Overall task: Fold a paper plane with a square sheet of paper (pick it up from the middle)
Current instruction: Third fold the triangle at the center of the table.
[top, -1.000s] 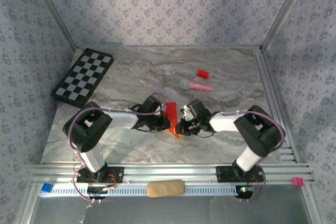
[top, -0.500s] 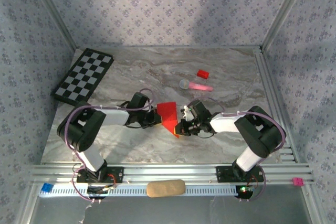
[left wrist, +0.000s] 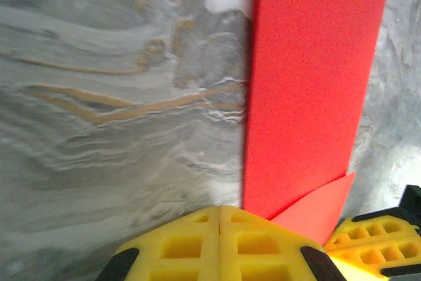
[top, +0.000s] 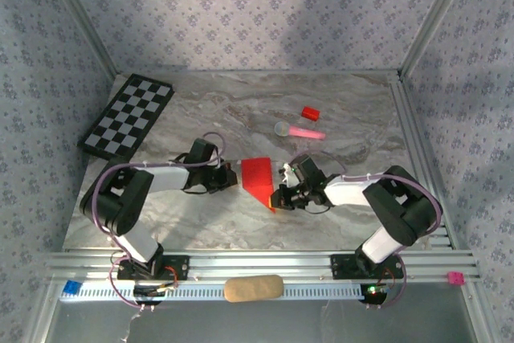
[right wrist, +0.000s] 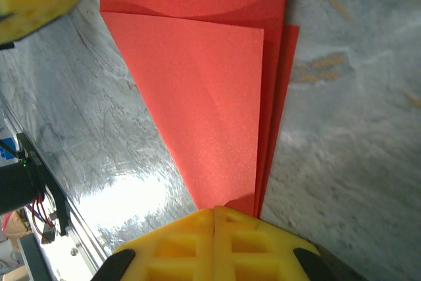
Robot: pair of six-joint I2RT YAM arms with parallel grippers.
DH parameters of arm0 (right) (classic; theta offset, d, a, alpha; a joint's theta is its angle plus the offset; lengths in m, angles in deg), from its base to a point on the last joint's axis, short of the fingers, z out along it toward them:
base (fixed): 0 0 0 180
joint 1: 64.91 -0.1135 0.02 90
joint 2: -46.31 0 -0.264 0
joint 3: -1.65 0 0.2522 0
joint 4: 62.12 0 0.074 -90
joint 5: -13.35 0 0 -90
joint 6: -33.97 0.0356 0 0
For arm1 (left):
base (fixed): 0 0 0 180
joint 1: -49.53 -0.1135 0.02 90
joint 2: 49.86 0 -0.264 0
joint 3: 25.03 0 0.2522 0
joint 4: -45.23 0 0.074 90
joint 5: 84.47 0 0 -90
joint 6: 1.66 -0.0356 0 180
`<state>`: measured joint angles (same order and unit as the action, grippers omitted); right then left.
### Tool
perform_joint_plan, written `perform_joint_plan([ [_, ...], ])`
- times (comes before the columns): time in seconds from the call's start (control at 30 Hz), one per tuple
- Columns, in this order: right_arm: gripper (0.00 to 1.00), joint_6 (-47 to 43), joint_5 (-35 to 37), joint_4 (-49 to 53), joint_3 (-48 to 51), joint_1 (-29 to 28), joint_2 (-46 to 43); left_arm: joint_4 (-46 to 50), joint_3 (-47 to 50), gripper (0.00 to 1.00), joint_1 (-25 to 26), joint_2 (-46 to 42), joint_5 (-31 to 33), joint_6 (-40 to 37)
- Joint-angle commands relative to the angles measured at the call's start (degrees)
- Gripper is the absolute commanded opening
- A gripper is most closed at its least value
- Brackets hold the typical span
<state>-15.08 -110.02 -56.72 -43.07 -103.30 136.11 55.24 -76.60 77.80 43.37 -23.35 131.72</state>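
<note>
Paper plane point(top: 259, 176): half-folded, flaps loose.
My left gripper point(left wrist: 219, 212): shut and empty, beside its edge.
My right gripper point(right wrist: 215, 211): pinching its tip.
Risk: uneven pull tears it.

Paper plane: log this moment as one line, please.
paper plane: part-folded, between the arms | left jaws: shut and empty, beside its left edge | right jaws: shut on its pointed end
</note>
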Motion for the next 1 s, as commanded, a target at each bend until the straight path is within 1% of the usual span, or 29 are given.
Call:
perform_joint_plan([
  [0.0,0.01,-0.65,1.72,3.47,-0.44,-0.57,-1.24,5.81,-2.96,0.04,-0.81,-3.29,2.50,-3.18],
  [0.13,0.06,-1.13,2.42,4.98,-2.35,-0.71,-3.61,5.22,-2.98,0.07,-1.07,-5.62,0.84,-2.32],
  [0.2,0.07,-1.37,3.71,5.33,-2.93,-0.69,-6.27,5.49,-3.07,0.08,-1.08,-6.46,0.33,-2.31],
  [0.23,0.07,-2.00,5.15,5.67,-3.00,-0.67,-7.78,5.51,-2.99,0.08,-1.03,-6.93,0.24,-2.16],
  [0.3,0.09,-3.67,10.38,8.08,-3.26,-0.71,-10.19,5.43,-2.64,0.09,-0.78,-8.08,0.39,-1.68],
  [0.33,0.12,-4.45,14.45,10.91,-3.81,-0.70,-11.05,5.34,-2.43,0.13,-0.62,-8.57,0.80,-1.18],
  [0.37,0.13,-4.49,17.63,13.94,-4.67,-0.68,-11.31,5.42,-2.19,0.17,-0.59,-8.91,1.08,-0.60],
  [0.43,0.15,-7.26,20.15,16.87,-5.99,-0.25,-11.15,5.08,-1.97,0.19,-0.54,-9.37,1.20,0.06],
  [0.5,0.23,-7.33,20.24,17.06,-7.17,0.16,-10.37,5.07,-2.17,0.22,-0.63,-9.27,1.27,0.69],
  [0.57,0.31,-7.15,19.13,16.27,-8.23,0.17,-8.84,4.93,-2.48,0.27,-0.54,-9.02,1.37,1.24],
  [0.63,0.35,-6.86,18.31,15.96,-9.39,0.07,-7.02,4.90,-2.96,0.30,-0.65,-8.76,1.30,1.76],
  [0.8,0.35,-5.53,16.34,12.96,-9.97,0.07,-3.56,5.06,-3.55,0.34,-0.61,-8.31,1.31,2.17],
  [0.97,0.31,-5.47,14.73,11.62,-11.03,0.04,-0.77,4.80,-3.41,0.37,-0.52,-7.71,0.93,3.27],
])
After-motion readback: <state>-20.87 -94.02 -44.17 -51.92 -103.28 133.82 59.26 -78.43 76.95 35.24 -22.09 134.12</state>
